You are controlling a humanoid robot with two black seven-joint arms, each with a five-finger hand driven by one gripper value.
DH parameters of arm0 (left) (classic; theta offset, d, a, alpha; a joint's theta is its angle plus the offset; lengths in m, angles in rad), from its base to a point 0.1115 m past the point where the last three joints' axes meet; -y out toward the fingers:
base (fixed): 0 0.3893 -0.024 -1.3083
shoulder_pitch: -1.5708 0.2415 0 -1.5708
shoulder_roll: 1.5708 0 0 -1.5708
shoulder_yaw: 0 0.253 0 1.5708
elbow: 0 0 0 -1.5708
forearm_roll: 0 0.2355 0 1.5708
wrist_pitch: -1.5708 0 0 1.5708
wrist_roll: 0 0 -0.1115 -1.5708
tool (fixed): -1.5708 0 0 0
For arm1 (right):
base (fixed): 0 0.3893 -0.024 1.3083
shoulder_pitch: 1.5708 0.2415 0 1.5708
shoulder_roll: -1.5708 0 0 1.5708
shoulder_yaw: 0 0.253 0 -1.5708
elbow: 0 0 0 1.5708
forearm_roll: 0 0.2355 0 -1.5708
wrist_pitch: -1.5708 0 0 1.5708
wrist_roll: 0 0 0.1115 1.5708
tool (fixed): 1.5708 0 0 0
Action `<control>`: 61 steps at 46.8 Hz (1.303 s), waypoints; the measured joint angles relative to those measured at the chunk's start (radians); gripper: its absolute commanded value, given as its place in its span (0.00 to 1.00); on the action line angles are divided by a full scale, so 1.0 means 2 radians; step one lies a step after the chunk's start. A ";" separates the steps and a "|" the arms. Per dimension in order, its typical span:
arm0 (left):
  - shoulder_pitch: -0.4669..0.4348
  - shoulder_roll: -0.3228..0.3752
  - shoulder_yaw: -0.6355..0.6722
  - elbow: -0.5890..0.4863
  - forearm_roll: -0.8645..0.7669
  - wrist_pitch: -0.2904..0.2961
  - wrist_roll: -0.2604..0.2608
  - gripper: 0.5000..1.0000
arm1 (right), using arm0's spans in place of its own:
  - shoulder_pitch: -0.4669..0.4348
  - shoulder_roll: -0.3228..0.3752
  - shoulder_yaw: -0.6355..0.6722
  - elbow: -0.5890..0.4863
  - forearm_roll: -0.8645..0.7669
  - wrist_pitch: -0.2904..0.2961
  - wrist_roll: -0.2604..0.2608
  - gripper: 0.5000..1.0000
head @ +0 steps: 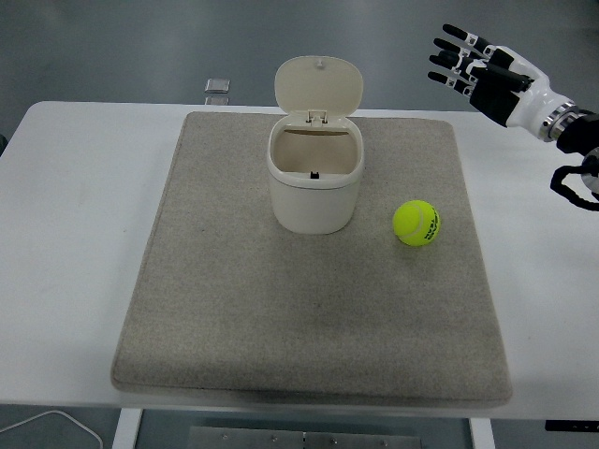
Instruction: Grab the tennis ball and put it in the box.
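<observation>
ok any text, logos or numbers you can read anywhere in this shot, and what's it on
tennis ball: dark print on its lower right side, too small and blurred to read.
box: cream, lid open, no print visible.
small grey object at the table's far edge: no readable marking.
right hand, mat, table: no text visible.

A robotics lab or test room, judging by the plain white rectangular table [75,243] with a grey felt mat [309,309], bare grey floor [140,47], and white cable [65,426] trailing below.
</observation>
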 measured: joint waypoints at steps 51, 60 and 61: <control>0.000 0.000 0.000 0.000 0.000 0.000 0.000 0.99 | 0.029 -0.036 0.001 0.023 -0.322 0.054 0.049 0.86; 0.000 0.000 0.000 0.000 0.000 0.000 0.000 0.99 | 0.031 -0.054 0.003 0.070 -0.401 0.049 0.055 0.86; 0.000 0.000 0.000 0.000 0.000 0.000 0.000 0.99 | 0.031 -0.055 0.003 0.075 -0.409 0.048 0.057 0.86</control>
